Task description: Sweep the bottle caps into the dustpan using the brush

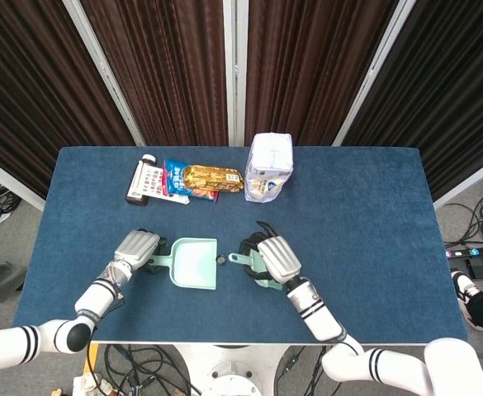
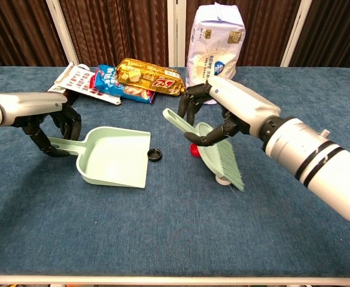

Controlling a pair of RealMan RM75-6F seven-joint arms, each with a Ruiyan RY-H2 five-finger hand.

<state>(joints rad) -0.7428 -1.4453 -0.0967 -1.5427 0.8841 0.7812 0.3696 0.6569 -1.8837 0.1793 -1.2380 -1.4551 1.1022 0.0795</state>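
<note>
My left hand [image 2: 58, 125] [image 1: 136, 249] grips the handle of the pale green dustpan [image 2: 116, 158] [image 1: 194, 264], whose mouth faces right. A black cap [image 2: 155, 155] [image 1: 221, 259] lies just off the pan's right edge. My right hand [image 2: 219, 110] [image 1: 274, 257] holds the pale green brush [image 2: 213, 149] tilted, bristles down. The brush partly covers a red cap [image 2: 193, 149], and a white cap [image 2: 222, 179] peeks out under the bristles. In the head view my right hand hides the red and white caps.
A tall white bag [image 2: 213, 45] [image 1: 268, 167] stands at the back centre. A gold snack pack [image 2: 149, 78], a blue snack pack [image 2: 116, 81] and a dark bottle with a printed label [image 2: 73, 81] lie at the back left.
</note>
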